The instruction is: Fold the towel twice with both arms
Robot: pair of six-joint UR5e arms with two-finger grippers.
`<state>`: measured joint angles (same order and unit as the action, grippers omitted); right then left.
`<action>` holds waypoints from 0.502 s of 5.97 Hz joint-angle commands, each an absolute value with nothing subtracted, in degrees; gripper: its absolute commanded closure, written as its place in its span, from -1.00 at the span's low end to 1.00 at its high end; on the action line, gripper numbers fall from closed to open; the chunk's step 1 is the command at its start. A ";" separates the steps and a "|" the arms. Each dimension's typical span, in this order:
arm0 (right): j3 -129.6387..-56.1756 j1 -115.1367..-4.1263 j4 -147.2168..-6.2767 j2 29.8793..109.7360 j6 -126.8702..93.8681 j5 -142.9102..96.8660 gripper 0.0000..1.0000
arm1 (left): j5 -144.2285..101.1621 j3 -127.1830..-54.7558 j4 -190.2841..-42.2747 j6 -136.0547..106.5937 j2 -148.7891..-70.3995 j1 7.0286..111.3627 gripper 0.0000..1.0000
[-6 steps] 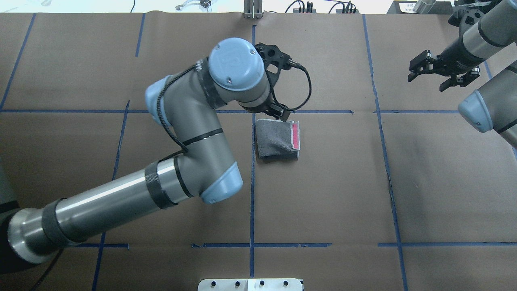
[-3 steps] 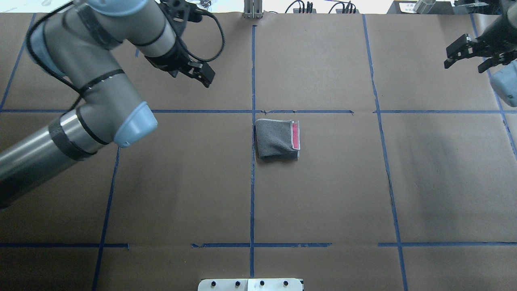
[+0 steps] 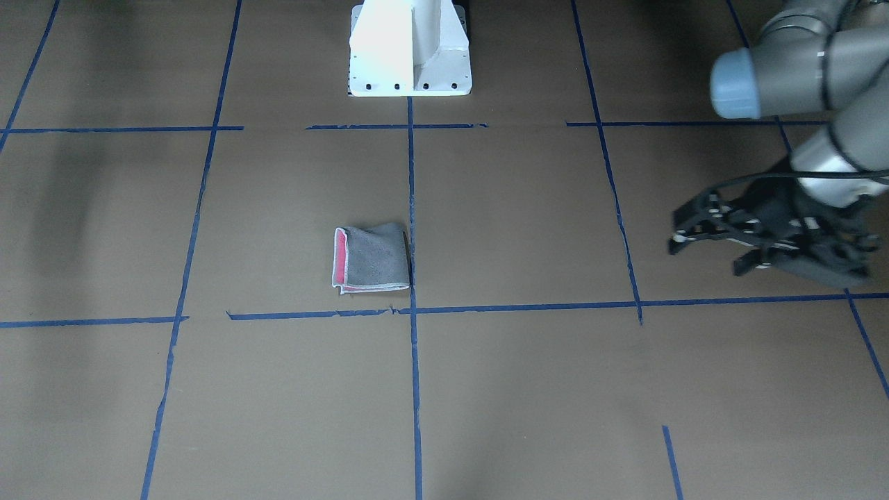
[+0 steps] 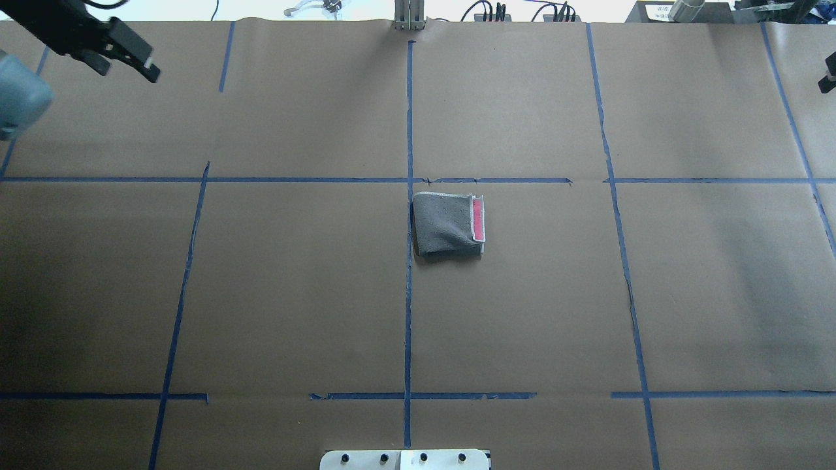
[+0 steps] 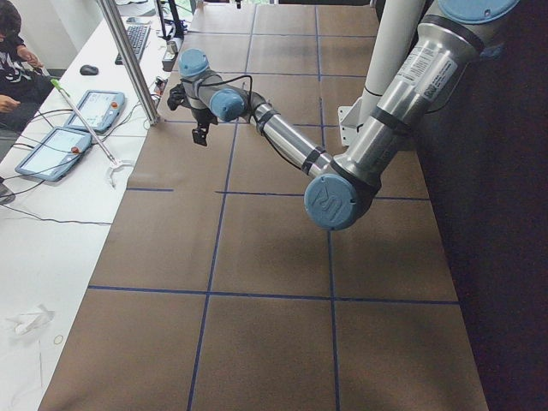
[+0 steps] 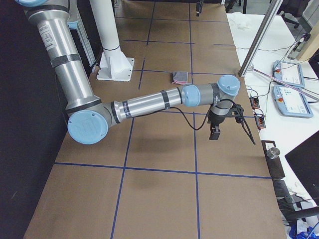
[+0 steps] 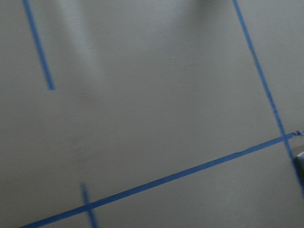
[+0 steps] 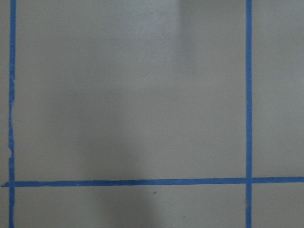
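The towel (image 4: 449, 225) lies folded near the middle of the worktop, grey face up, with a pink-red strip and a whitish stitched hem showing along its right side. Its left side runs along the centre line of blue tape (image 4: 407, 326), and its far side sits just short of a cross line.

At the near edge, the white base plate (image 4: 405, 460) of my pedestal straddles the centre line, well apart from the towel. The worktop (image 4: 294, 294) is covered in brown paper, which the tape divides into large rectangles.

Farther out, my left gripper (image 3: 705, 255) hovers over the far left corner, its fingers spread wide and holding nothing. My right gripper (image 6: 215, 129) hangs by the far right corner. Only a sliver of it shows from overhead, and I cannot tell how far apart its fingers are. Both are well apart from the towel.

Along the far edge stand a metal post (image 4: 408, 16) and some black cables (image 4: 555, 12). Beyond it a white bench carries control tablets (image 6: 294, 102), a keyboard (image 5: 137, 38) and a mouse (image 5: 88, 70), and a person (image 5: 13, 51) sits at it.
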<state>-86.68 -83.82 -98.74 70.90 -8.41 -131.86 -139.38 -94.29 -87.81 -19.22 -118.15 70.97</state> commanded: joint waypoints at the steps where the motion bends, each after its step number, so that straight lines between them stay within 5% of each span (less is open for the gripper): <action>1: -84.91 -86.56 -99.23 71.36 -4.92 -131.66 -1.00 | -139.84 -90.73 -76.87 -3.41 -115.67 79.76 -1.00; 3: -85.08 -88.15 -98.70 74.43 -4.66 -132.54 -1.00 | -139.48 -87.12 -77.77 -1.42 -107.71 85.66 -1.00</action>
